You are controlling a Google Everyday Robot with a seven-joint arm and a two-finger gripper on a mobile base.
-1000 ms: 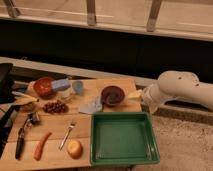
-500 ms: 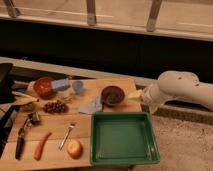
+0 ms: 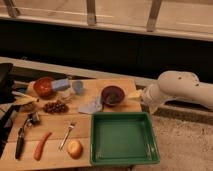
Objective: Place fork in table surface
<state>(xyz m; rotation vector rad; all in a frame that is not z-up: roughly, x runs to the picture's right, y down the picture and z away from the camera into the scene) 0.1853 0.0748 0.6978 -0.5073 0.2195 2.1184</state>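
Observation:
The fork (image 3: 67,135), slim and silvery, lies flat on the tan wooden table surface (image 3: 100,85) near the front, between the orange carrot (image 3: 41,146) and the green tray (image 3: 124,137). My gripper (image 3: 137,95) is at the end of the white arm (image 3: 180,90), at the table's right edge beside a dark red bowl (image 3: 112,95). It is well to the right of and behind the fork, not touching it.
A black-handled tool (image 3: 21,140) lies at the front left and a round yellow fruit (image 3: 75,148) near the fork. Further back are a red bowl (image 3: 44,86), a blue item (image 3: 61,84), a grey cup (image 3: 78,87), grapes (image 3: 55,106) and a grey cloth (image 3: 91,106).

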